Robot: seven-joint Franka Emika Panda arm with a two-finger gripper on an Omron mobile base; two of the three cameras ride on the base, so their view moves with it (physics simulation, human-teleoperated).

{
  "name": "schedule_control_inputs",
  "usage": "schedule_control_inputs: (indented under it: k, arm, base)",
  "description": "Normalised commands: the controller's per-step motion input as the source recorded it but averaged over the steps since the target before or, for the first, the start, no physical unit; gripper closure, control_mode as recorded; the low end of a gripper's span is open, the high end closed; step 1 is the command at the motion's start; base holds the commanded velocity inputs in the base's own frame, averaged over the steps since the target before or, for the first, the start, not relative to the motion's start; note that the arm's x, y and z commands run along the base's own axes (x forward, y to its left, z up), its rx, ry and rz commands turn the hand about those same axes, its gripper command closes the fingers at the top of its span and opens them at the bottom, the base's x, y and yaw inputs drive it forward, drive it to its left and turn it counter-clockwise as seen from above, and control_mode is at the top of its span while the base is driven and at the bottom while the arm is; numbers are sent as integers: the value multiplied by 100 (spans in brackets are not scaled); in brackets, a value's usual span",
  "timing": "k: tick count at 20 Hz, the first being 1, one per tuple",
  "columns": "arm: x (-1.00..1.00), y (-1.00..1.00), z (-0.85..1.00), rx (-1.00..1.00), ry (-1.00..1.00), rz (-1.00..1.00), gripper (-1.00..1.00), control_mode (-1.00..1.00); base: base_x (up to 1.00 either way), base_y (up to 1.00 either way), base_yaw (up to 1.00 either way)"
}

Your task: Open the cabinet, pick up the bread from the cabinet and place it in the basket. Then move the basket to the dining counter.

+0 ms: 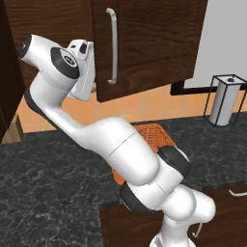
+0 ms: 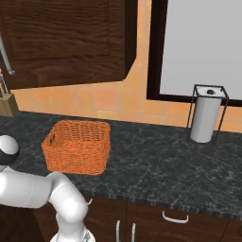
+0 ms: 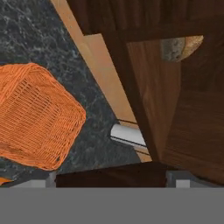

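In the hand view the basket [image 3: 35, 116] is sitting left of the claw [image 3: 111, 177] on the black counter [image 3: 30, 30]. The claw is standing wide, gripping nothing. Up to its right, the bread [image 3: 180, 47] is peeking from inside the cabinet [image 3: 192, 118].

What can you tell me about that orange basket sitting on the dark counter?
The orange woven mesh basket is rectangular with rounded corners, open on top, with a cut-out handle hole in one side. Its walls look like fine wicker with a thicker rim. It stands upright on the black marbled countertop, below the dark brown wood-grain wall cabinet. What can be seen of its inside looks empty. Nothing is seen touching it but the countertop. In the left base view the white robot arm hides most of it.
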Motion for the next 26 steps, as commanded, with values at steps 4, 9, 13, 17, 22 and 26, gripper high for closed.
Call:
schedule_control_inputs:
  k: [4, 9, 13, 17, 22, 26]
  arm:
    - [-100, -100, -4, 0, -21, -2, -100, -100]
    - [-99, -100, 0, 0, -24, -10, -100, -100]
    - [-93, -100, 0, 0, -26, -9, -100, -100]
    - [-95, -100, 0, 0, -25, -10, -100, -100]
    - [-67, -100, 3, 0, -17, -14, -100, -100]
    - [-24, -100, 20, 3, -12, -15, -100, -100]
  base:
    - [0, 0, 0]
    - [0, 0, 0]
    - [0, 0, 0]
    - [0, 0, 0]
    - [0, 0, 0]
    - [0, 0, 0]
